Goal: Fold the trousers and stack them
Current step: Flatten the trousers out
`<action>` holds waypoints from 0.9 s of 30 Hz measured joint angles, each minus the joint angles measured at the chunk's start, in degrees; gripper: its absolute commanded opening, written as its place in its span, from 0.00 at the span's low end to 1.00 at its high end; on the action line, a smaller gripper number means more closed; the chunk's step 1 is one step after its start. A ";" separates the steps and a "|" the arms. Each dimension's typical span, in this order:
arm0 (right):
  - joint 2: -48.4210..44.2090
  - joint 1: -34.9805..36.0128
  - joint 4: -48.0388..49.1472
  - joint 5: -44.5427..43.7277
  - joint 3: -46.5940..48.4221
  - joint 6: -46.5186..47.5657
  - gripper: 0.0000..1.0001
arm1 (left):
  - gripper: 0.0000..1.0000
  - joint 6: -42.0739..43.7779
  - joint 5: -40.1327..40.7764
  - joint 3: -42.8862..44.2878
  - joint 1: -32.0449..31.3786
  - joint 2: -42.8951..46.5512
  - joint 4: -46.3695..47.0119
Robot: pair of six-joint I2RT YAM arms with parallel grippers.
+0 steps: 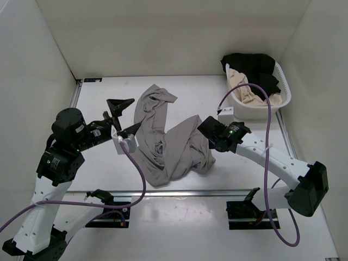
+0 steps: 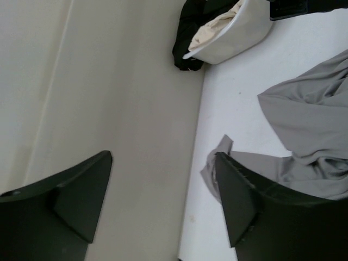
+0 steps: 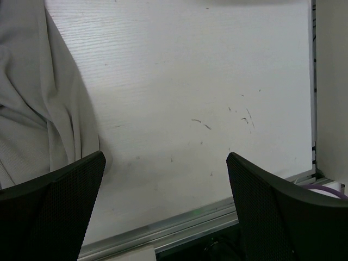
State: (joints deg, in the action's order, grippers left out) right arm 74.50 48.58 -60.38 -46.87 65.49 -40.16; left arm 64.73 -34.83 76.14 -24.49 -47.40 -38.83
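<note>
The taupe-grey trousers (image 1: pixel 163 138) lie crumpled in the middle of the table, one leg running toward the back. My left gripper (image 1: pixel 130 113) is open and empty, raised just left of the trousers. In the left wrist view the gripper (image 2: pixel 163 201) has its jaws wide apart, with the trousers (image 2: pixel 310 125) to the right behind one finger (image 2: pixel 239 201). My right gripper (image 1: pixel 209 133) hovers at the trousers' right edge. In the right wrist view it (image 3: pixel 163 201) is open and empty over bare table, the trousers (image 3: pixel 32 109) at the left.
A white basket (image 1: pixel 272 106) stands at the back right and holds a black garment (image 1: pixel 250 62) and a beige-cream garment (image 1: pixel 247 92); it also shows in the left wrist view (image 2: pixel 239 32). White walls enclose the table. A metal rail (image 3: pixel 179 225) runs along the near edge.
</note>
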 measured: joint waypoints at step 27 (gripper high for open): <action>-1.62 -11.15 28.13 36.20 -27.58 2.56 0.86 | 0.74 -38.10 29.20 -32.54 4.92 -38.84 13.66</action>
State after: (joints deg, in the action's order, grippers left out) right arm 72.88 37.43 -32.25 -10.68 37.91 -37.60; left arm 26.63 -5.63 43.59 -19.57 -86.24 -25.17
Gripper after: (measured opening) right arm 0.983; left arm 0.757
